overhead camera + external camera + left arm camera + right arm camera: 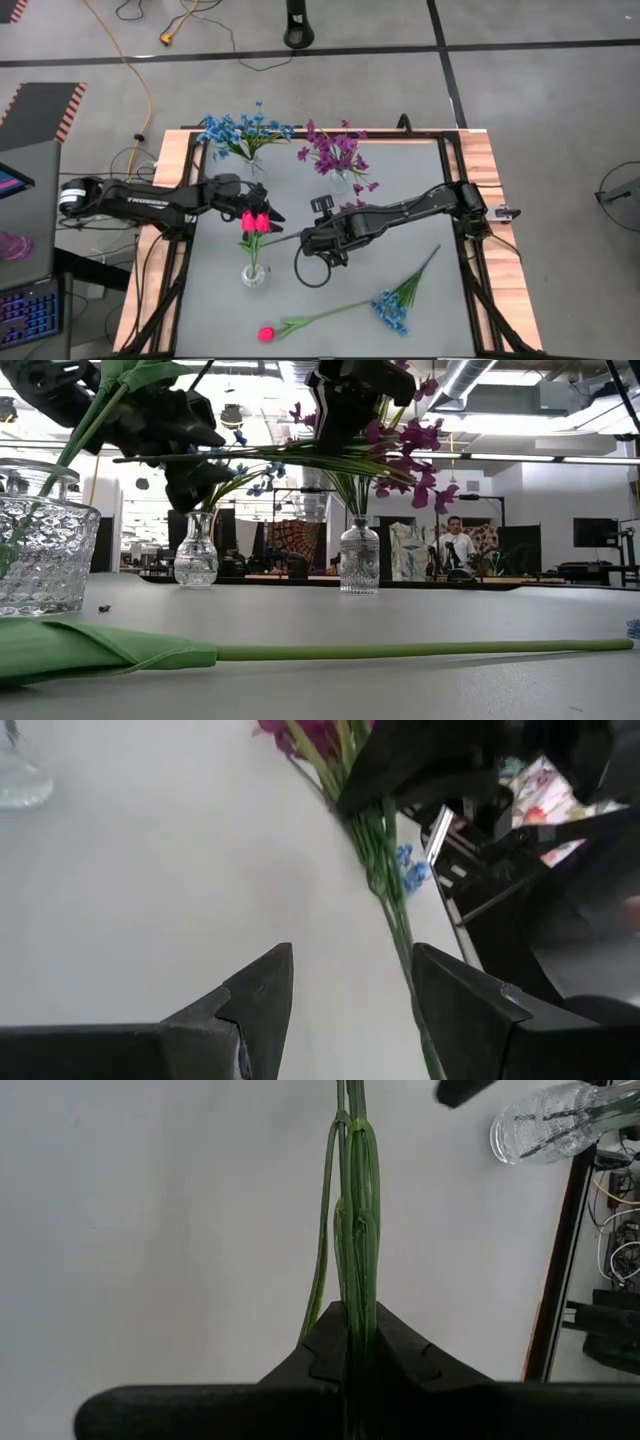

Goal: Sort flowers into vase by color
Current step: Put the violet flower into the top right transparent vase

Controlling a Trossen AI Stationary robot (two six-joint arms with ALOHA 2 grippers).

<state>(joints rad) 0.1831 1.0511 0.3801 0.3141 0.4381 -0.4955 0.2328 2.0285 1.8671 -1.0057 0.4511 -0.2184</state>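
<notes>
Above grey table (420, 190), right gripper (352, 1320) jaws clench green stalks (355, 1210); left gripper (350, 990) jaws gape empty.

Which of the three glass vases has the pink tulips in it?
The clear glass vase nearest the table's front edge holds pink-red tulip buds. The two vases at the back hold blue clustered blooms and purple clustered blooms.

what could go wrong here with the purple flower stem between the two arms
The right pincer is shut on the purple flower stem close to its blooms, so the long stalk may sag or swing. The left pincer stands open beside the stem and could miss it. Both arms crowd the tulip vase and might knock it over.
</notes>
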